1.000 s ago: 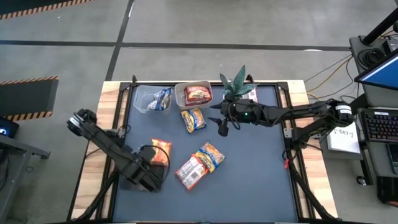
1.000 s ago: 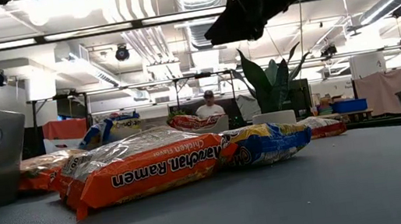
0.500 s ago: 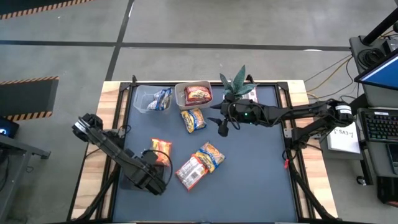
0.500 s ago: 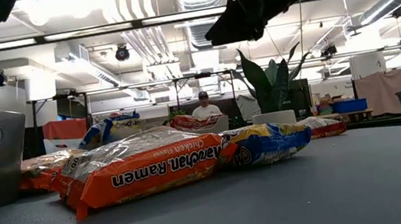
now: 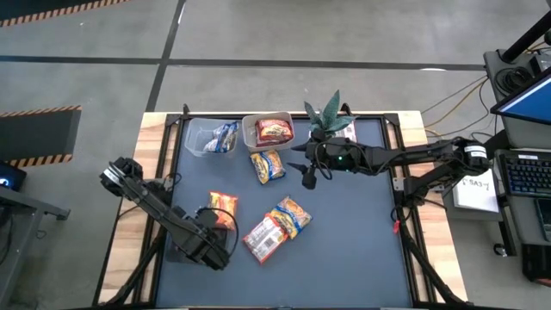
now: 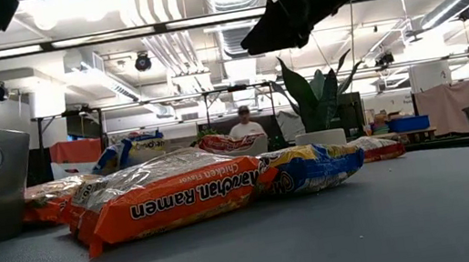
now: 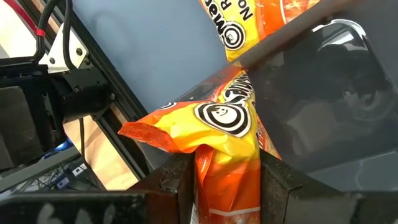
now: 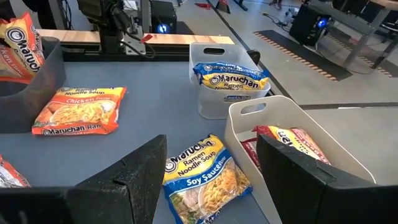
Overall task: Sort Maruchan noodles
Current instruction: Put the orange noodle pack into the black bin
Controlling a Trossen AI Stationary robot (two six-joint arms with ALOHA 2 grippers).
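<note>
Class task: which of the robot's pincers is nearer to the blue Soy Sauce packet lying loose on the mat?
Right. The right pincer hangs open just beside the Soy Sauce packet; the left pincer, shut on an orange packet, is farther off.

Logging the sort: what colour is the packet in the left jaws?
Orange packet with yellow; left wrist view shows it best.

The dark mat (image 5: 362,250) lies open to the right of the pile of two packets (image 5: 275,227), from there to the table's right edge. Left of that pile stands the left gripper (image 5: 209,234), shut around an orange packet (image 7: 217,134), with another orange packet (image 5: 222,207) just beyond it. Behind the pile, a blue packet (image 5: 267,165), two tubs (image 5: 250,129) and a potted plant (image 5: 328,116) crowd the far edge, and the open right gripper (image 5: 301,172) hangs near the blue packet.
</note>
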